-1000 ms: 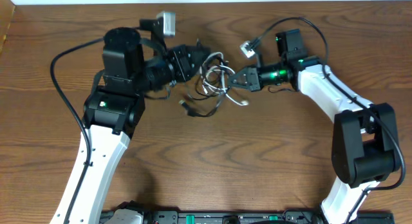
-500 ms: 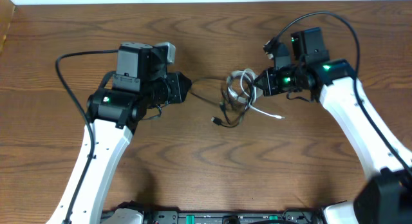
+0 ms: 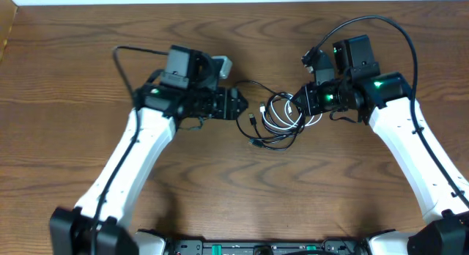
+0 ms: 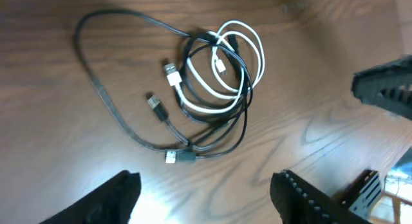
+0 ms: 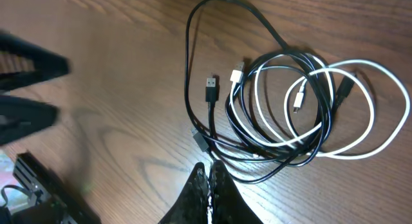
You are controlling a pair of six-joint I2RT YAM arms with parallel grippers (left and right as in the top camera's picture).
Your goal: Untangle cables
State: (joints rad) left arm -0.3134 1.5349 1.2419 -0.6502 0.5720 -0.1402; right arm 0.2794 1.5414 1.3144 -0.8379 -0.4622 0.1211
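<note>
Cables (image 3: 284, 124), black and white, lie looped together on the desk (image 3: 220, 204) near centre. Left jaws: open, empty, at the bundle's 9 o'clock. Right jaws: closed, at its 3 o'clock; grip unconfirmed.

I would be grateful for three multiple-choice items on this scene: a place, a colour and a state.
1. Where do the cables lie?
A. On the table between the left pincer and the right pincer.
B. Draped over an arm.
C. At the table's near edge.
2. Which colours are the two cables?
A. Red and blue.
B. Black and white.
C. Both grey.
3. How is the left pincer?
A. Shut on a plug.
B. Shut, empty.
C. Open.
Key: 1 A, the overhead view shows them between the two; 2 B, both wrist views show it; 3 C, its jaws stand wide apart.
</note>
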